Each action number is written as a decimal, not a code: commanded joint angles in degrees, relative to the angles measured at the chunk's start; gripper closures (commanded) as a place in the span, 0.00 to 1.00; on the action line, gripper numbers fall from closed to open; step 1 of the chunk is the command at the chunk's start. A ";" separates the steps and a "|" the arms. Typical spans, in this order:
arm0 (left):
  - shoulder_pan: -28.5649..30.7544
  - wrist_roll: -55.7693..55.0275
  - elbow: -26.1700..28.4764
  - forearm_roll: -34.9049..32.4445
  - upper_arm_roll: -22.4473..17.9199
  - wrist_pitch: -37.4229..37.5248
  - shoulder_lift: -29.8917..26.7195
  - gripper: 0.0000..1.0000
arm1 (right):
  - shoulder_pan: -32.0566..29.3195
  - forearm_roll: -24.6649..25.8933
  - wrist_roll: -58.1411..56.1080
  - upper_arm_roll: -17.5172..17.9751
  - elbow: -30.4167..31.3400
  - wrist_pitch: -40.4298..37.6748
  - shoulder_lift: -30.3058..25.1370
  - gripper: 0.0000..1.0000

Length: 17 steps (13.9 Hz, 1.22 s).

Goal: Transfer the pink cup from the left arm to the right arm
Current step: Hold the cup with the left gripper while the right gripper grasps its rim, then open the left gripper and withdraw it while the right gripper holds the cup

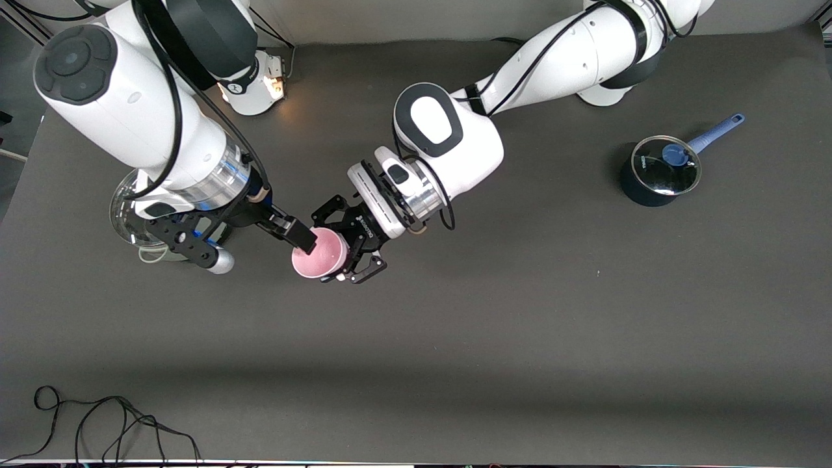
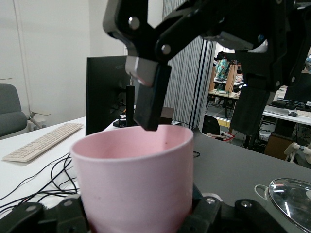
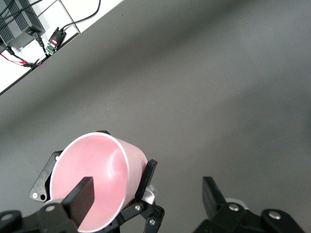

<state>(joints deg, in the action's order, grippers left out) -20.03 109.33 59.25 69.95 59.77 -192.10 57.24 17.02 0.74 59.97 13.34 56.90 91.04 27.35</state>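
Note:
My left gripper (image 1: 333, 252) is shut on the pink cup (image 1: 320, 255) and holds it above the middle of the table, its mouth tilted toward the right arm. In the left wrist view the pink cup (image 2: 133, 179) fills the space between the jaws. My right gripper (image 1: 266, 252) is open at the cup's rim. One of its fingers (image 3: 83, 193) reaches into the mouth of the pink cup (image 3: 99, 179), and the other finger (image 3: 212, 193) stays outside, so the cup's wall lies between them without touching either. The same fingers (image 2: 150, 99) hang over the rim in the left wrist view.
A dark blue pot (image 1: 658, 172) with a glass lid and a blue handle stands toward the left arm's end. A glass lid (image 1: 130, 209) lies under the right arm's wrist and also shows as the glass lid (image 2: 291, 194). A black cable (image 1: 97, 416) trails along the table's near edge.

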 commanded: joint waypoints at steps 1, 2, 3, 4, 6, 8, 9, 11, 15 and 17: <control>-1.42 -0.69 -1.42 0.81 -1.15 -0.91 -0.55 1.00 | 1.26 1.54 1.37 0.11 -2.32 -0.77 1.56 0.02; -1.42 -0.69 -1.42 0.81 -1.06 -0.91 -0.55 1.00 | 1.26 1.63 1.37 0.11 -2.32 -0.77 1.65 0.04; -1.42 -0.69 -1.42 0.81 -1.15 -0.91 -0.55 1.00 | 1.26 1.63 1.37 0.11 -2.32 -0.86 1.65 0.06; -1.42 -0.69 -1.42 0.81 -1.06 -0.91 -0.55 1.00 | 1.26 1.72 1.37 0.11 -2.32 -0.86 1.65 0.15; -1.42 -0.69 -1.42 0.81 -1.06 -0.91 -0.55 1.00 | 1.26 2.07 1.29 -0.07 -2.32 -0.77 1.65 0.36; -1.42 -0.69 -1.42 0.81 -1.06 -0.91 -0.55 1.00 | 1.26 2.16 1.37 -0.25 -2.41 -0.77 1.65 0.51; -1.42 -0.69 -1.42 0.81 -1.06 -0.91 -0.63 1.00 | 1.26 2.16 1.37 -0.16 -2.41 -0.77 1.65 0.59; -1.42 -0.69 -1.42 0.81 -1.06 -0.91 -0.55 1.00 | 1.26 2.16 1.37 -0.25 -2.41 -0.77 1.65 0.74; -1.42 -1.48 -1.42 0.89 -0.80 -1.00 -0.55 1.00 | 1.26 2.25 1.37 -0.25 -2.50 -0.51 1.65 1.00; -1.42 -3.59 -1.42 0.81 -0.97 -1.00 -0.64 1.00 | 1.26 2.25 1.37 -0.25 -2.41 -0.51 1.65 1.00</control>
<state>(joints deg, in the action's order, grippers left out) -20.66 109.13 59.27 69.91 59.73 -192.36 57.23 17.73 1.65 60.63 13.21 56.57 91.38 28.00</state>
